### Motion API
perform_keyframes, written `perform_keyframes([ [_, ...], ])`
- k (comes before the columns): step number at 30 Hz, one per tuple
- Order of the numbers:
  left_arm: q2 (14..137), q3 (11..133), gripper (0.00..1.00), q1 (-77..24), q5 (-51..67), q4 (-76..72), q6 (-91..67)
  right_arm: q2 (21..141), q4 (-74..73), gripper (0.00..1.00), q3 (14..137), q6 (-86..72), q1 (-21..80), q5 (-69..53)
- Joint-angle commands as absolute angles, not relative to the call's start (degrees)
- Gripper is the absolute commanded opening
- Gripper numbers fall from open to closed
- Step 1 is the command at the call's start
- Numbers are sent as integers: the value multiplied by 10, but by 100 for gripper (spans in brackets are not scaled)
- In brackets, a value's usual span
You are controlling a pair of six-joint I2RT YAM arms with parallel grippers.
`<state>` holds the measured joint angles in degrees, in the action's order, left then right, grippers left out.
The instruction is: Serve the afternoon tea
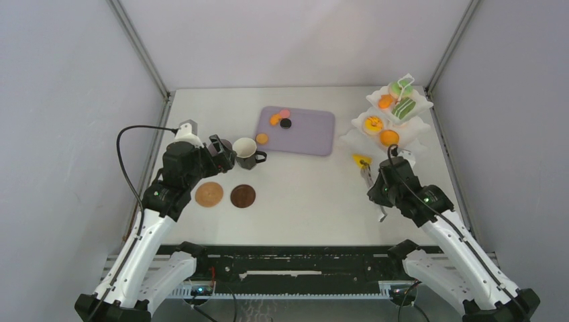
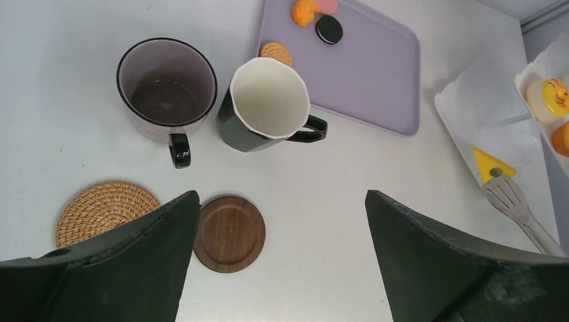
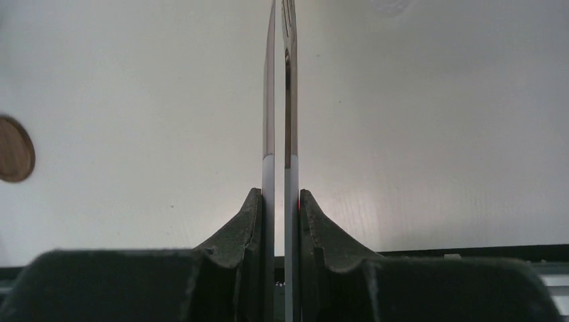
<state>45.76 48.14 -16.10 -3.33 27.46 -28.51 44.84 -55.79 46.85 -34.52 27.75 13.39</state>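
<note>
Tongs [image 3: 268,100] clamped in right pincer [image 3: 280,196].

Open surface [image 1: 308,201] runs across the middle and lower centre of the frame. At centre left the mauve mug [image 2: 168,90] and dark mug [image 2: 268,104] stand just beside each other, with the woven coaster [image 2: 104,208] and wooden coaster [image 2: 229,233] below them. The lilac tray [image 1: 312,134] fills upper centre. The three-tier stand [image 1: 350,139] blocks the upper right, and long white tongs [image 3: 269,121] jut from the right tool [image 3: 280,198] beneath it.

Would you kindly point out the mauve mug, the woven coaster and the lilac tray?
mauve mug [image 2: 166,94]: left wrist view, on its inner floor.
woven coaster [image 2: 100,209]: left wrist view, centre of the visible weave.
lilac tray [image 2: 369,70]: left wrist view, bare middle surface.
</note>
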Motion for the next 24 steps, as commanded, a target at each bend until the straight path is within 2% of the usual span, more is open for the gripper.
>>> perform_keyframes([
  [1, 448, 507, 97, -157, -23, 248, -288, 442, -550, 0, 482, -371, 225, 135],
  [13, 440, 506, 97, -157, -35, 255, -279, 434, -533, 0, 484, -321, 73, 93],
  [24, 456, 513, 97, -157, 2, 263, -265, 444, -394, 0, 442, -250, -131, -89],
])
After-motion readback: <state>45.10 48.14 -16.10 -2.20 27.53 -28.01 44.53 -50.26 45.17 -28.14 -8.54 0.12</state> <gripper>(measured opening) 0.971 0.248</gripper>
